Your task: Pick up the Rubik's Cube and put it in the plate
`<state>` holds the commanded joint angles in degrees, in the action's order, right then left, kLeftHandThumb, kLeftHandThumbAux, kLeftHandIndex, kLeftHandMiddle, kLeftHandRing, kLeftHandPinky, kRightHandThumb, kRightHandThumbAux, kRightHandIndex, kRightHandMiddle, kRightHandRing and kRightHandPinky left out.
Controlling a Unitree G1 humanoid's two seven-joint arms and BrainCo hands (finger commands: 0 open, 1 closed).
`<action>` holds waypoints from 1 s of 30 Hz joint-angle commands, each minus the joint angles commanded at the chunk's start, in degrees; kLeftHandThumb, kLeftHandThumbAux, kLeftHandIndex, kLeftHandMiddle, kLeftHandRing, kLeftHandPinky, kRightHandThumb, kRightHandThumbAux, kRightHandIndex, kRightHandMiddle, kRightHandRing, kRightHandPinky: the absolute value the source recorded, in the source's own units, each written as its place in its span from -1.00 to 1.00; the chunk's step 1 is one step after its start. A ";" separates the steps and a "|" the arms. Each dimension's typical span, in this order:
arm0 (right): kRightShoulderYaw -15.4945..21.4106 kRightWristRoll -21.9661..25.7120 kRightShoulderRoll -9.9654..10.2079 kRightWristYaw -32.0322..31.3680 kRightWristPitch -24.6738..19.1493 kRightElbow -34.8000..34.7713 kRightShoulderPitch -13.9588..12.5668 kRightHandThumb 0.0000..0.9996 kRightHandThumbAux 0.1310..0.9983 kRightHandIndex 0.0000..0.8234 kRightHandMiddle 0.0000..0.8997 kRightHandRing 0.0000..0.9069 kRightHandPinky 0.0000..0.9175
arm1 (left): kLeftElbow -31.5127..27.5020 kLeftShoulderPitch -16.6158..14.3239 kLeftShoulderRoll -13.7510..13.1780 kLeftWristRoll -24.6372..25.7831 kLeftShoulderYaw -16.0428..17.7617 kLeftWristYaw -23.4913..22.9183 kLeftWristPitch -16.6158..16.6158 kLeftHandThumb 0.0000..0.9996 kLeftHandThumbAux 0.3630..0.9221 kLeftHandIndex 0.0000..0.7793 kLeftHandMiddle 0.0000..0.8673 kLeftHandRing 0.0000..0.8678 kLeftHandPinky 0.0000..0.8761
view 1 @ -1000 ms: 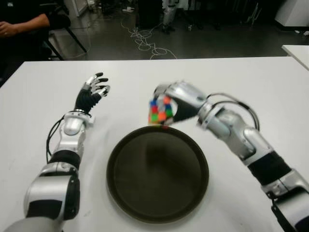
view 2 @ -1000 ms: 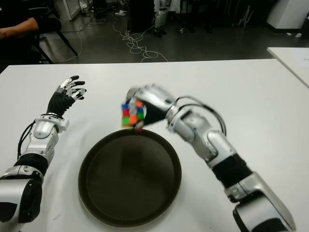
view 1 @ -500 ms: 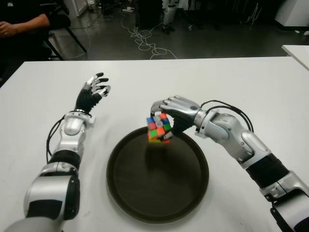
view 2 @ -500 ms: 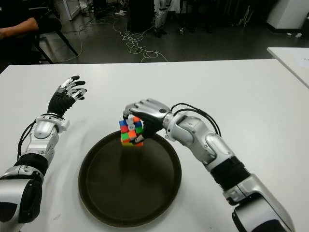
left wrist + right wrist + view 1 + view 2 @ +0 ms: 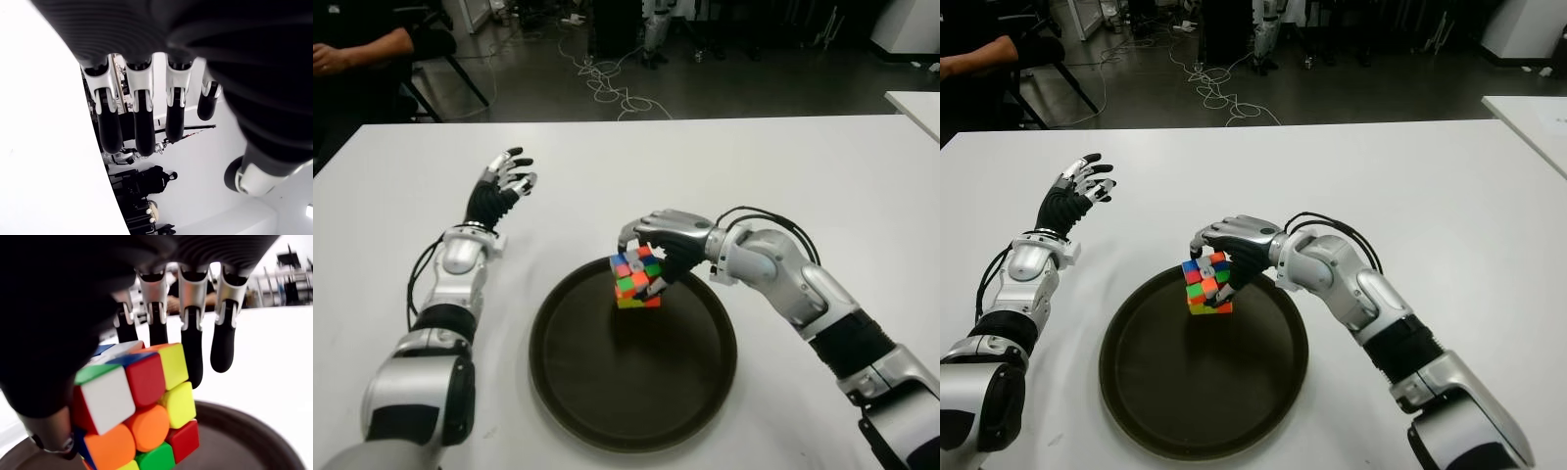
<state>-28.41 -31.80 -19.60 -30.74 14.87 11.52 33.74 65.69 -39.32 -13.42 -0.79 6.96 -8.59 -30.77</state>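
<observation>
The right hand (image 5: 658, 245) reaches in from the right side, with its arm bent at the elbow and stretched across the white counter (image 5: 822, 166). The hand is over the far part of the round dark plate (image 5: 636, 426). Its palm faces down and its fingers (image 5: 191, 345) curl over the top of the Rubik's Cube (image 5: 635, 279), with the thumb on the other side. So the hand is closed on the cube. The cube is tilted, with its bottom edge about level. It sits low inside the plate's rim, near the far edge. From the pictures you cannot tell if the cube touches the plate's floor or hangs just above it. In the right wrist view the cube shows white, red, yellow, orange and green squares, and the brown plate is right under it.

The left hand (image 5: 502, 186) shows to the left of the plate, well apart from it, out over the counter. Its arm lies straight, pointing away from the robot. Its fingers (image 5: 139, 122) are spread out and point up and away, and it holds nothing.

At the far left corner, past the counter, a person's arm (image 5: 357, 49) shows beside a chair. Cables (image 5: 607, 83) lie on the dark floor behind the counter.
</observation>
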 joint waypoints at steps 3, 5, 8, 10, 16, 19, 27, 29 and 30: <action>-0.03 -0.48 0.11 -0.15 -0.87 -0.08 0.10 0.38 0.40 0.03 0.53 0.52 0.46 | 0.01 0.01 -0.04 -0.11 -0.06 0.05 -0.10 -0.67 -0.19 -0.66 -0.49 -0.39 -0.27; -0.07 -0.94 0.19 0.27 -1.25 0.03 0.10 0.38 0.40 0.03 0.53 0.52 0.47 | 0.05 0.00 -0.05 -0.16 -0.08 0.12 -0.17 -0.67 -0.19 -0.66 -0.49 -0.39 -0.26; -0.09 -1.27 0.26 0.62 -1.69 -0.06 -0.01 0.38 0.40 0.03 0.52 0.51 0.46 | 0.06 0.00 -0.05 -0.21 -0.10 0.17 -0.19 -0.67 -0.19 -0.65 -0.49 -0.39 -0.26; -0.09 -1.33 0.30 0.60 -1.98 -0.38 -0.14 0.38 0.40 0.03 0.51 0.51 0.46 | -0.11 0.09 -0.08 -0.20 -0.11 0.12 -0.18 -0.67 -0.18 -0.65 -0.50 -0.39 -0.26; 0.01 -1.12 0.44 0.56 -2.31 -0.40 -0.25 0.38 0.40 0.03 0.50 0.49 0.45 | -0.39 0.21 -0.04 -0.07 -0.04 0.04 -0.13 -0.65 -0.12 -0.64 -0.48 -0.38 -0.25; 0.17 -1.15 0.52 1.35 -1.81 -0.13 -0.33 0.38 0.40 0.03 0.44 0.44 0.40 | -0.46 0.22 0.00 0.04 0.03 0.00 -0.03 -0.64 -0.12 -0.64 -0.49 -0.38 -0.26; 1.55 -0.50 2.02 8.04 0.86 1.42 -1.60 0.38 0.40 0.01 -0.21 -0.22 -0.16 | -0.59 0.21 0.01 0.28 0.23 -0.07 0.40 -0.63 -0.08 -0.64 -0.48 -0.38 -0.26; 2.15 0.05 2.68 10.21 1.84 2.30 -1.89 0.38 0.40 0.00 -0.35 -0.39 -0.37 | -0.44 0.10 0.05 0.33 0.30 -0.02 0.48 -0.63 -0.06 -0.64 -0.47 -0.37 -0.25; 2.29 0.15 2.85 10.85 2.20 2.73 -1.83 0.37 0.40 -0.01 -0.43 -0.49 -0.50 | -0.33 0.05 0.05 0.35 0.34 0.01 0.52 -0.63 -0.05 -0.64 -0.47 -0.36 -0.25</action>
<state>-26.12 -31.64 -16.76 -19.89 17.07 14.25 31.91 65.36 -39.26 -13.37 -0.44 7.30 -8.59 -30.25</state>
